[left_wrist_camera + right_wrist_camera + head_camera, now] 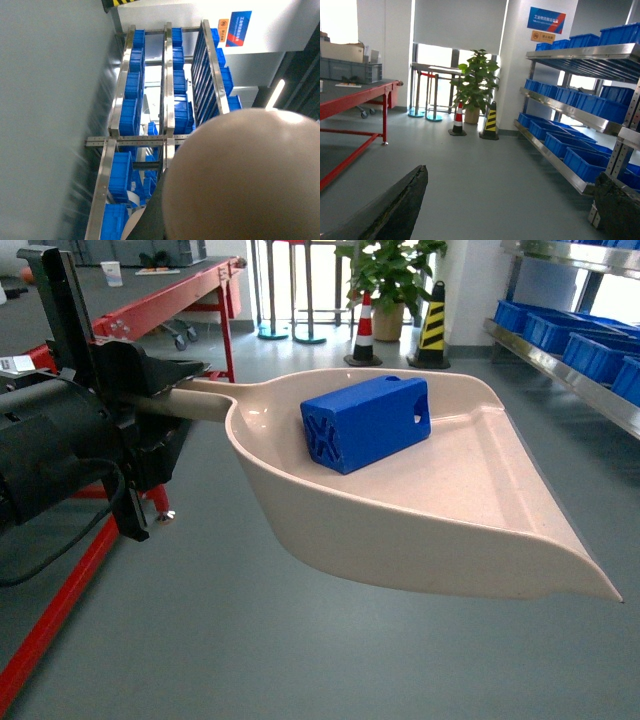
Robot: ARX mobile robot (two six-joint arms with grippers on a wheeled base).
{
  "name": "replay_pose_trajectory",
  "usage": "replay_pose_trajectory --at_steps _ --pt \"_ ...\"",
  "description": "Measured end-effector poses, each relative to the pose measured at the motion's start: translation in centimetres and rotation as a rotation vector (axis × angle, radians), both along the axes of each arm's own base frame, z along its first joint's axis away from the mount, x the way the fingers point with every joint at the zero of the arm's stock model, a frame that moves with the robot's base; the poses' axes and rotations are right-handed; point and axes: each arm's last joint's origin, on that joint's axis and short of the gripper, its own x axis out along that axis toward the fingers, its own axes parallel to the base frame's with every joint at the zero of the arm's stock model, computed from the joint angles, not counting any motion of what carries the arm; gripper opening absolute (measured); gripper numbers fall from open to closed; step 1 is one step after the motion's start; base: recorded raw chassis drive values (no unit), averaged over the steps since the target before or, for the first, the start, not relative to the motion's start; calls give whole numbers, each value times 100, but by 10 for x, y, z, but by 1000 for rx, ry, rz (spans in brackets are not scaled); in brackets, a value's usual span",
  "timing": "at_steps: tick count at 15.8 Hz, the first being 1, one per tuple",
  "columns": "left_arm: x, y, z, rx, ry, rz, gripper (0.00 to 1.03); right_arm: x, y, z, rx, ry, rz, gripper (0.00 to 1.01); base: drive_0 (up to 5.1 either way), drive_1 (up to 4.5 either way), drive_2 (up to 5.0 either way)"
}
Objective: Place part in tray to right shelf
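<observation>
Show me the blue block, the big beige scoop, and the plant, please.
blue block (372, 420): head view, on its top face.
beige scoop (470, 510): head view, on its bare flat floor.
plant (476, 82): right wrist view, on its leaves.

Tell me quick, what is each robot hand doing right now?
Left gripper: shut on the tray handle, blue part lying in it.
Right gripper: open, holding nothing; its dark fingers stand wide apart.

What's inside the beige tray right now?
One blue part lies on its side in the tray, X-ribbed end facing the camera. The tray floor beneath the part is covered, so nothing there can be checked.
</observation>
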Motion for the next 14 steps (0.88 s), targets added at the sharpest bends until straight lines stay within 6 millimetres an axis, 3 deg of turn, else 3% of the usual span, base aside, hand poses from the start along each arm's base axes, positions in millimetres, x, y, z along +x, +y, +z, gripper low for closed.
replay_pose_trajectory --at_steps 14 --pt "0 0 0 1 2 -2 14 0 0 0 -1 2 0 98 4 415 -406"
